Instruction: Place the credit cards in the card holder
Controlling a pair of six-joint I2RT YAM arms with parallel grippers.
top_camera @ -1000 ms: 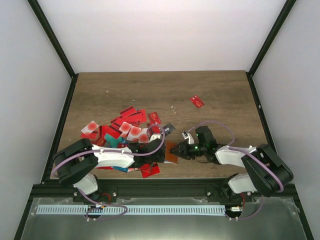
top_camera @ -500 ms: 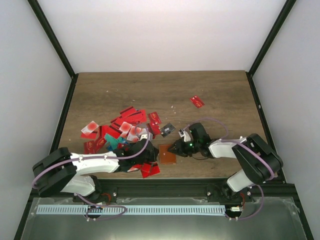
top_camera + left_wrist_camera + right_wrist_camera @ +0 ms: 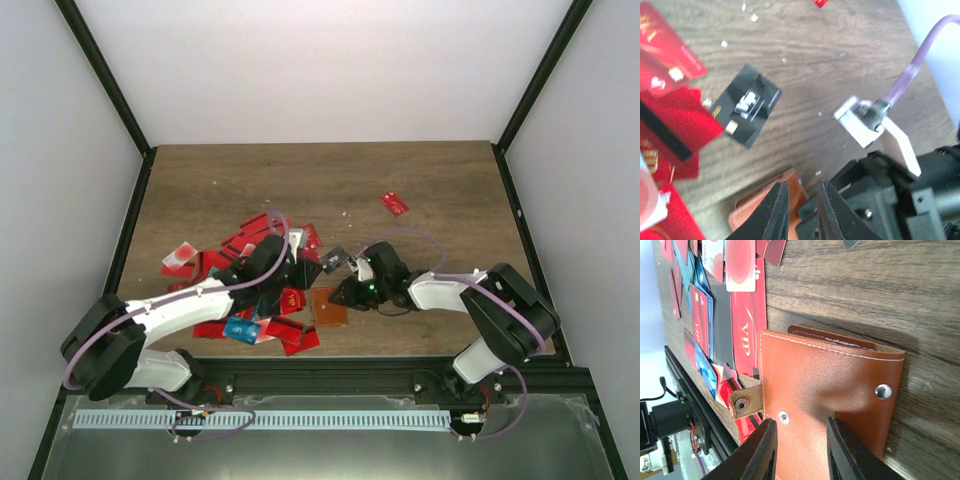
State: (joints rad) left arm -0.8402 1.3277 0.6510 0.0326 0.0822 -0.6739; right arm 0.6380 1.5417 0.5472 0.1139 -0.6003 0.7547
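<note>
Top external shows the worktop [image 3: 420,180] with the credit cards [image 3: 255,250] heaped loose left of centre, none visibly stowed. The card holder [image 3: 830,385] lies flat just right of the heap, folded, its snap tab undone. Whether anything sits inside it I cannot tell. My right claw [image 3: 800,427] stands over its cover, jaws apart, tips down at the leather, gripping nothing. My left claw [image 3: 802,187] hovers beside the holder's edge, jaws parted a crack, empty. A black card [image 3: 746,105] lies just beyond, and a lone red card [image 3: 394,203] lies well apart. I judge the job barely begun: I have to open the holder, then load the cards.
</note>
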